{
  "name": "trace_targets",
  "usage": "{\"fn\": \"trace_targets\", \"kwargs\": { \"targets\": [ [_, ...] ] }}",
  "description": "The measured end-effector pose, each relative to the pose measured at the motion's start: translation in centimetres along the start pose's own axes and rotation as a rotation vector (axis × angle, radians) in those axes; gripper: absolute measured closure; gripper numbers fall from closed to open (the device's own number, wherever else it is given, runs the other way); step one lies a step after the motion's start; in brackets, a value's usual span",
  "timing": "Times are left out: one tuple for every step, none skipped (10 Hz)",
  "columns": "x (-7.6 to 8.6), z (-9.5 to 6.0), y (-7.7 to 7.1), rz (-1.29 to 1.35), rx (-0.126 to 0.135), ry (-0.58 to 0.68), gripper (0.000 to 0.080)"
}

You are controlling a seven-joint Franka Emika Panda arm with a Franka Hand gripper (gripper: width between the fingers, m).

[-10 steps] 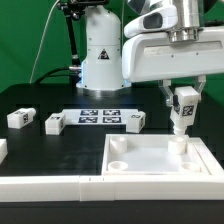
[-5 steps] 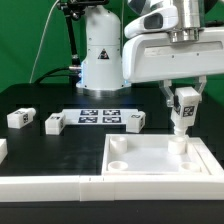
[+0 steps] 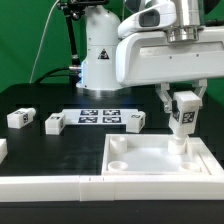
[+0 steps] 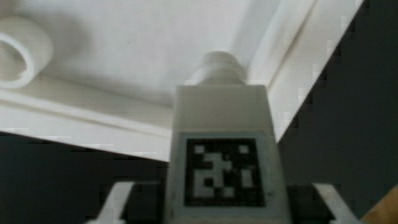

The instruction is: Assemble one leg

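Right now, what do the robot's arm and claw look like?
The arm is white, with bulky, rounded, blocky housings. The claw has two light grey fingers. A triangular warning sticker marks the base, and dark cables run behind it.

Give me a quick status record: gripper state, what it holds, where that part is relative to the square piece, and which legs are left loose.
gripper: gripper shut on the leg
leg pose: roughly upright, tag towards the exterior camera
leg position: lower tip above the white square piece, towards the near corner on the exterior view's right
seated: no; the wrist view shows the tip over the corner
loose legs: three on the table
marker board: between the loose legs
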State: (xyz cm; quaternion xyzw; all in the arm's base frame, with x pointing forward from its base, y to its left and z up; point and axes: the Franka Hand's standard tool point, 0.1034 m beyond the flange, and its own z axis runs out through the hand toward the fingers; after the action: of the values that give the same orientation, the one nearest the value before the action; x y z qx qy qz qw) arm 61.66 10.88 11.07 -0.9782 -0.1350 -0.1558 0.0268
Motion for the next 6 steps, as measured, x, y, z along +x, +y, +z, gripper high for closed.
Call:
{"fn": "trace_targets", "kwargs": {
  "targets": [
    [0.9,0.3,0.2,0.002,0.000,0.010,0.0508],
    [1.7,0.4,0.4,0.004,-0.001,0.021,0.0508],
    [2.3,0.6,0.5,0.002,-0.001,0.028,0.0508],
    [2.9,0.7,0.9,-0.006,-0.002,0.034,0.0508],
    [3.1,0.9,1.0,-0.004,-0.002,0.031,0.0508],
    [2.9,1.2,0.7,-0.001,-0.001,0.035,0.0508]
  ]
}}
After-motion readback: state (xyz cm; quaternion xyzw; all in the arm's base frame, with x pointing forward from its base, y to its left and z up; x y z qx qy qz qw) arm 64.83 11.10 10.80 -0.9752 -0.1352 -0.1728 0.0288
